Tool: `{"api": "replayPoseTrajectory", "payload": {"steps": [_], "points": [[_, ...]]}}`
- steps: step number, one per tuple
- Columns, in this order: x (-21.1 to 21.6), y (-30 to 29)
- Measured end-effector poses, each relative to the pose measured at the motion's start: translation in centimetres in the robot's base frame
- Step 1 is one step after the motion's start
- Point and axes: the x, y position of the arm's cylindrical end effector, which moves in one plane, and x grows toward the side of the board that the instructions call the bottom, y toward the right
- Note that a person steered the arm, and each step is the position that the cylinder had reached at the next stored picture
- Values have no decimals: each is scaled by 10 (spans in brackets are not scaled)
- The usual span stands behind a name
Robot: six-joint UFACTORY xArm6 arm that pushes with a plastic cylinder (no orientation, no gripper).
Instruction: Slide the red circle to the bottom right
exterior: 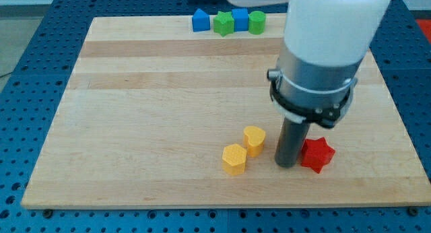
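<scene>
No red circle shows in the camera view; the big white and grey arm body (316,64) hides part of the board's right half. My tip (287,165) rests on the board at the lower right. A red star (317,155) lies right against its right side. A yellow heart (254,139) lies a short way to the tip's left, and a yellow hexagon (234,159) sits just below-left of the heart.
Along the top edge of the wooden board (135,125) stand a blue house-shaped block (200,20), a green star (223,23), a blue cube (240,19) and a green cylinder (256,21). A blue perforated table surrounds the board.
</scene>
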Motion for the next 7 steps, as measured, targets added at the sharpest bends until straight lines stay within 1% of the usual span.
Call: {"api": "replayPoseTrajectory", "payload": {"steps": [1,2,3,4,5,6,7], "points": [[-22,12],[-20,-1],[-35,-11],[-61,-10],[-69,23],[-65,61],[-59,70]]}}
